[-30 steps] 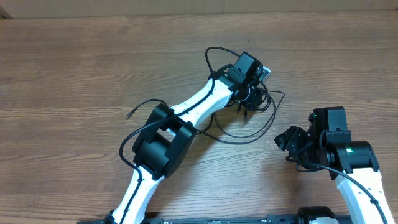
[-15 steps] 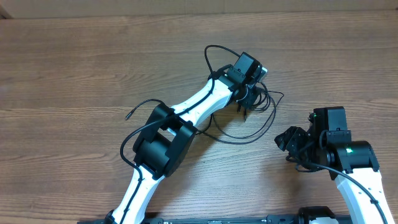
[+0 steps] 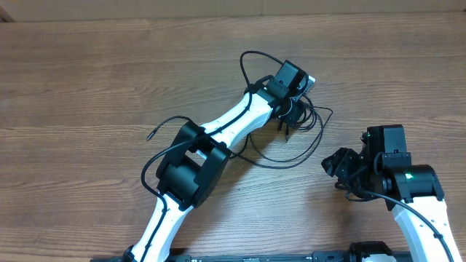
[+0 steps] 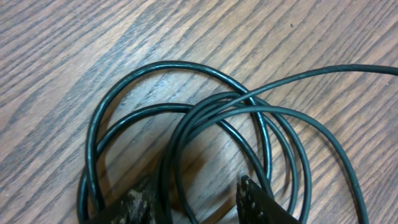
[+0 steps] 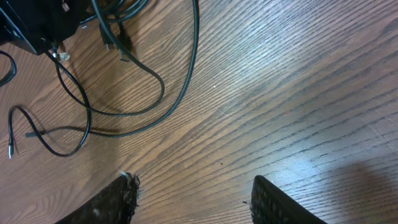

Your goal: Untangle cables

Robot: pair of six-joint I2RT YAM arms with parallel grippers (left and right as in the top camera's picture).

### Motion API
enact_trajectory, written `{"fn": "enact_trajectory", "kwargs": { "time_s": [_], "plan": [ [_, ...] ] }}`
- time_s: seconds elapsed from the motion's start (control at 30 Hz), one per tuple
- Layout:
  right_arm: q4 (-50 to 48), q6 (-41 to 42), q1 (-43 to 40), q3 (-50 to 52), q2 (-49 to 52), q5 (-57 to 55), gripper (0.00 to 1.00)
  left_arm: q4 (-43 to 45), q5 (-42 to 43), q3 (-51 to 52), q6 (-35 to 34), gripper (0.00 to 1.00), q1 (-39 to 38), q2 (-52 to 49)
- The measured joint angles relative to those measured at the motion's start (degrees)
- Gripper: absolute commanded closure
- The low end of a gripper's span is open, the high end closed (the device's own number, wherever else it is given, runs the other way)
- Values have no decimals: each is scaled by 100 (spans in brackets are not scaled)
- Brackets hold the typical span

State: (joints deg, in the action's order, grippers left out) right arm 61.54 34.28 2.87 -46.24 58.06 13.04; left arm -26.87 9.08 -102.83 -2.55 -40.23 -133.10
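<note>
Wooden bench (image 3: pixel 87 87), cables (image 4: pixel 239 102) coiled: likely limp, light. Best pinched at one outer loop. Left hand (image 4: pixel 196 199) wide astride them, right hand (image 5: pixel 193 199) wide, empty.

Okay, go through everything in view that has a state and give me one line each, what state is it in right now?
cables: tangled, several overlapping loops lying on the table.
plug end: loose, lying free on the wood left of the tangle.
left gripper: open, lowered over the tangle with loops between its fingers.
right gripper: open, empty, over bare wood beside the cables.
</note>
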Motion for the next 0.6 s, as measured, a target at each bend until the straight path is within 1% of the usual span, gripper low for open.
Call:
{"fn": "enact_trajectory", "kwargs": {
  "time_s": [0.23,0.47,0.57,0.6],
  "plan": [
    [20,0,0,0,0,2,43,37,-358,0,0,61,-31,-13],
    [22,0,0,0,0,2,43,46,-402,0,0,62,-85,-177],
    [20,2,0,0,0,2,43,81,-413,0,0,64,-138,-203],
    [20,0,0,0,0,2,43,81,-422,0,0,67,-142,-203]
  ]
}}
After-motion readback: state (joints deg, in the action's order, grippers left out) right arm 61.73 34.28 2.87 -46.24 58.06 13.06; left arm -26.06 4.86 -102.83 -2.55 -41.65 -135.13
